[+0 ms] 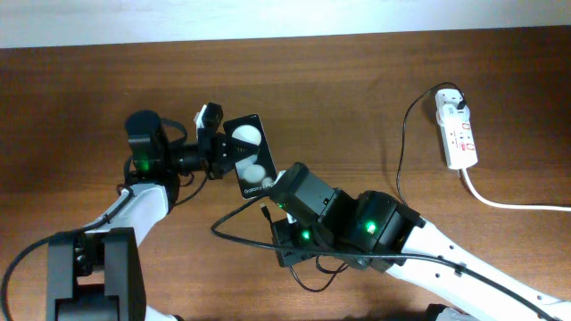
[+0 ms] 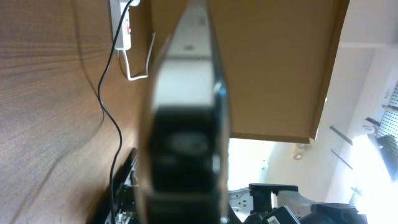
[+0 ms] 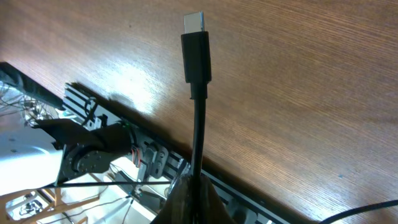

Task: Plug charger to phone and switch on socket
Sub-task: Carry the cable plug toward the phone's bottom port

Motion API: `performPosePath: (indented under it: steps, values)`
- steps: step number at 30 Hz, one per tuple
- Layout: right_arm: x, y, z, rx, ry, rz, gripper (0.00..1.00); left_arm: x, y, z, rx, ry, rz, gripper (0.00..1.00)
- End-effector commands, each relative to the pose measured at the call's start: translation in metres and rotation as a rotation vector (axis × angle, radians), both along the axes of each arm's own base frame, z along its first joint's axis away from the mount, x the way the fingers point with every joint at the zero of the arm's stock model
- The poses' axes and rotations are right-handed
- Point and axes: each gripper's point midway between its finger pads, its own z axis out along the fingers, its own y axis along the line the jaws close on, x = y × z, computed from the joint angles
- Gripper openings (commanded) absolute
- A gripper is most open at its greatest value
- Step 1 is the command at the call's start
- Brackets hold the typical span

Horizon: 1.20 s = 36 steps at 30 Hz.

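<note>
The phone [image 1: 249,153] is a black glossy rectangle with two printed white circles, held tilted above the table left of centre. My left gripper [image 1: 217,152] is shut on its left end; in the left wrist view the phone [image 2: 183,118] fills the middle edge-on and blurred. My right gripper [image 1: 277,223] is shut on the charger cable [image 1: 401,152] just behind its dark connector tip [image 1: 267,212], which points up toward the phone's lower end. In the right wrist view the tip [image 3: 195,50] stands free above the jaws [image 3: 196,193]. The socket [image 1: 456,130] lies at the far right with a white plug in it.
The black cable runs from the socket down the right side and loops under my right arm near the front edge [image 1: 312,272]. A thick white cord [image 1: 508,203] leaves the socket toward the right edge. The socket also shows far off in the left wrist view [image 2: 122,25].
</note>
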Motion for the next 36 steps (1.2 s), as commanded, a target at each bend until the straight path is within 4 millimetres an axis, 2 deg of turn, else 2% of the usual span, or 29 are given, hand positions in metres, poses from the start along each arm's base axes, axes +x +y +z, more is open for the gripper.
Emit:
performPosePath:
  steps: [1, 4, 5, 6, 7, 8, 10, 11, 13, 14, 15, 17, 18, 19, 20, 22, 24, 25, 27, 28, 30, 32, 35, 36]
  values:
    - [-0.004, 0.003, -0.001, 0.009, 0.040, -0.041, 0.04, 0.002, 0.000, 0.005, -0.006, 0.038, -0.007, 0.00]
    - [0.000, 0.001, -0.002, -0.001, 0.030, -0.063, 0.04, 0.001, 0.001, 0.005, -0.009, 0.074, -0.009, 0.00]
    - [0.004, -0.005, -0.005, -0.031, 0.007, -0.082, 0.04, 0.001, 0.001, 0.005, -0.009, 0.073, -0.009, 0.00]
    - [0.013, -0.023, -0.013, -0.126, -0.043, -0.128, 0.04, 0.001, 0.001, 0.005, -0.009, 0.074, -0.009, 0.00]
    - [0.022, -0.050, -0.028, -0.259, -0.102, -0.177, 0.04, 0.001, 0.001, 0.005, -0.009, 0.073, -0.009, 0.00]
    - [0.025, -0.061, -0.041, -0.319, -0.125, -0.193, 0.04, 0.001, 0.001, 0.005, -0.009, 0.073, -0.009, 0.00]
    - [0.024, -0.065, -0.101, -0.343, -0.119, -0.192, 0.04, 0.001, 0.001, 0.005, -0.009, 0.073, -0.009, 0.00]
    - [0.024, -0.064, -0.120, -0.330, -0.125, -0.194, 0.04, 0.001, 0.001, 0.005, -0.009, 0.073, -0.009, 0.00]
    - [0.022, -0.073, -0.141, -0.351, -0.128, -0.199, 0.05, 0.000, 0.001, 0.005, -0.011, 0.073, -0.015, 0.00]
    - [0.018, -0.077, -0.151, -0.359, -0.114, -0.219, 0.10, 0.002, 0.008, 0.006, -0.013, 0.072, -0.001, 0.00]
    - [0.016, -0.081, -0.156, -0.367, -0.108, -0.220, 0.11, 0.010, 0.025, 0.007, -0.014, 0.058, 0.049, 0.00]
    - [0.019, -0.077, -0.157, -0.350, -0.117, -0.222, 0.18, 0.026, 0.077, 0.009, -0.019, 0.039, 0.180, 0.00]
    - [0.024, -0.074, -0.158, -0.347, -0.135, -0.230, 0.33, 0.028, 0.104, 0.009, -0.025, 0.040, 0.239, 0.00]
    - [0.027, -0.075, -0.160, -0.353, -0.138, -0.237, 0.41, 0.028, 0.109, 0.008, -0.026, 0.044, 0.251, 0.00]
    - [0.030, -0.077, -0.163, -0.360, -0.132, -0.250, 0.43, 0.028, 0.109, 0.008, -0.026, 0.043, 0.251, 0.00]
    - [0.033, -0.075, -0.173, -0.366, -0.109, -0.210, 0.43, 0.028, 0.108, 0.008, -0.026, 0.040, 0.250, 0.00]
    - [0.025, -0.062, -0.190, -0.354, -0.063, -0.092, 0.43, 0.028, 0.108, 0.008, -0.020, 0.010, 0.250, 0.00]
    - [0.027, -0.065, -0.197, -0.379, -0.055, -0.098, 0.43, 0.028, 0.108, 0.008, -0.018, 0.003, 0.250, 0.00]
    - [0.032, -0.074, -0.214, -0.421, -0.015, -0.124, 0.25, 0.028, 0.108, 0.008, -0.019, 0.004, 0.250, 0.00]
    - [0.034, -0.076, -0.215, -0.422, -0.012, -0.135, 0.21, 0.028, 0.108, 0.008, -0.019, 0.004, 0.250, 0.00]
    - [0.039, -0.071, -0.213, -0.399, -0.040, -0.115, 0.20, 0.028, 0.108, 0.008, -0.019, 0.004, 0.250, 0.00]
    - [0.044, -0.065, -0.212, -0.377, -0.055, -0.120, 0.23, 0.028, 0.108, 0.008, -0.019, 0.004, 0.250, 0.00]
    - [0.049, -0.066, -0.212, -0.383, -0.079, -0.138, 0.23, 0.028, 0.108, 0.008, -0.019, 0.004, 0.250, 0.00]
    - [0.049, -0.066, -0.212, -0.381, -0.080, -0.139, 0.18, 0.028, 0.108, 0.008, -0.019, 0.004, 0.250, 0.00]
